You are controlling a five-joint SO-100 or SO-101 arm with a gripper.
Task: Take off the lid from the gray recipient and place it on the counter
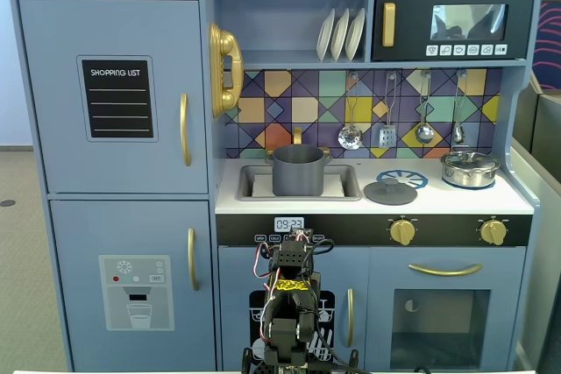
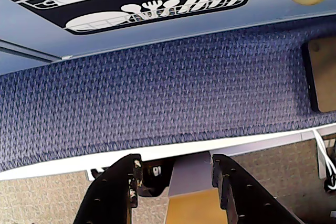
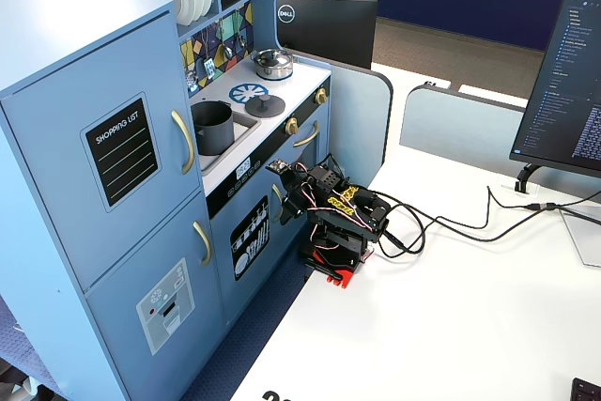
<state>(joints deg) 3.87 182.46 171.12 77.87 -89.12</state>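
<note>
1 lid, already off the gray recipient and flat mid-counter on the burner's near edge; my gripper, released and empty, should stay folded low.

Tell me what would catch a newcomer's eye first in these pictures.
The big blue toy kitchen fills a fixed view, with the gray recipient standing uncovered in the sink and the lid lying flat on the counter, partly over the blue burner pattern. A shiny silver pot sits at the counter's right end. The arm is folded low in front of the cabinet, its gripper open and empty in the wrist view.
</note>
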